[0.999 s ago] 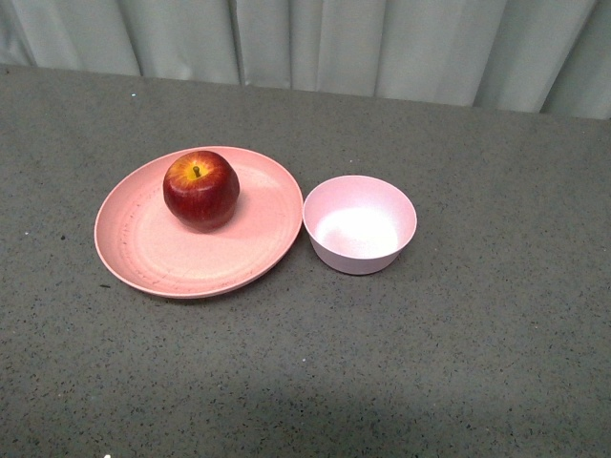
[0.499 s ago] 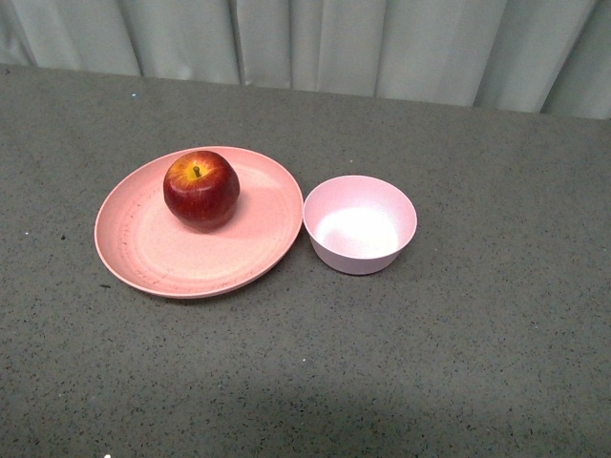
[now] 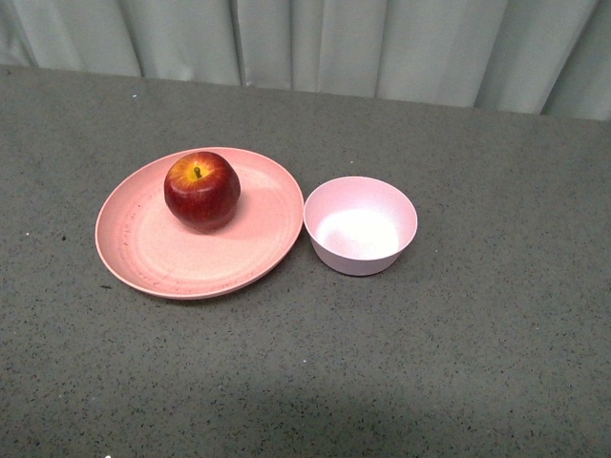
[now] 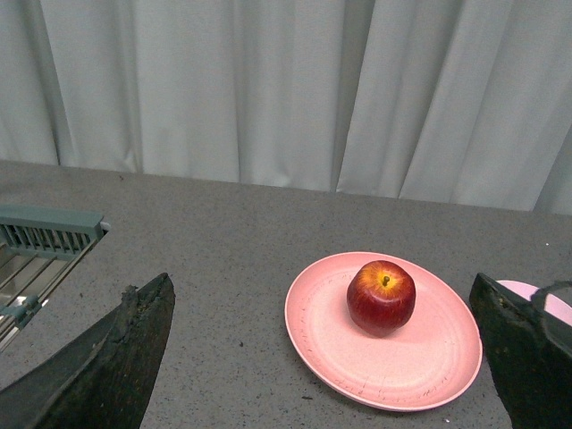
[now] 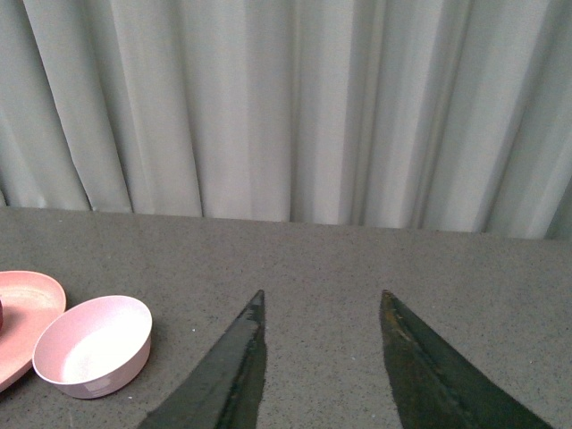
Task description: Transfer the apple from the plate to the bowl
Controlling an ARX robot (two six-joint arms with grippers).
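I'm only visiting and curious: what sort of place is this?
Probably a lab test bench rather than a kitchen: a bare grey speckled tabletop, a plain pale curtain as backdrop, with an apple, plate and bowl set out.

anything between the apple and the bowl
Only bare plate and its rim lie between the apple and the bowl, clearest in the front view.

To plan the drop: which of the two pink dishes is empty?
The small, deep, pale pink bowl is empty. The wide, shallow salmon-pink plate beside it carries the glossy dark-red apple.
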